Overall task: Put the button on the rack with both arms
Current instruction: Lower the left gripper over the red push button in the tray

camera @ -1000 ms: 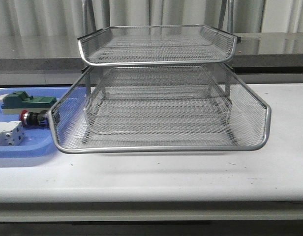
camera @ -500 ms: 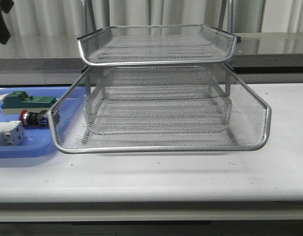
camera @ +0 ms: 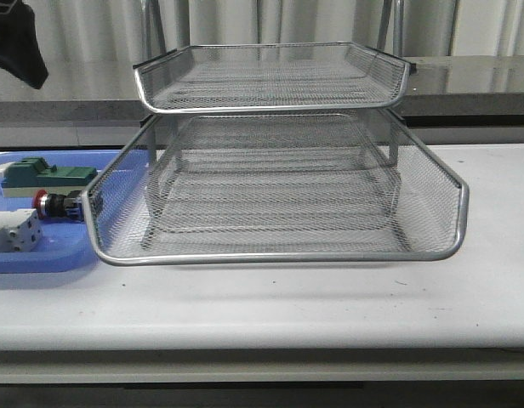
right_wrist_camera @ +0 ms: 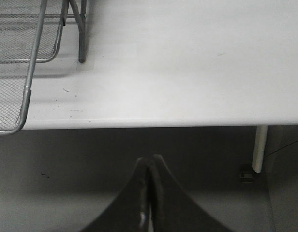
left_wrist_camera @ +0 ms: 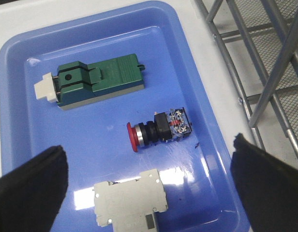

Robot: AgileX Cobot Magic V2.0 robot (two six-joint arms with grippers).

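Observation:
The button, with red head, black collar and blue-black rear block, lies on its side in the blue tray. It also shows in the front view, just left of the rack. My left gripper is open and empty, high above the tray, its black fingers wide apart on either side of the white block. Part of that arm shows at the top left of the front view. My right gripper is shut and empty, high up and out past the table's front edge, right of the rack's corner.
A green block lies in the tray beyond the button, and a white terminal block lies nearer my left fingers. The rack's legs stand just beside the tray. A table leg shows under the table edge.
The left arm has come into the front view at the top left and moved down and rightward. The button and rack have not moved.

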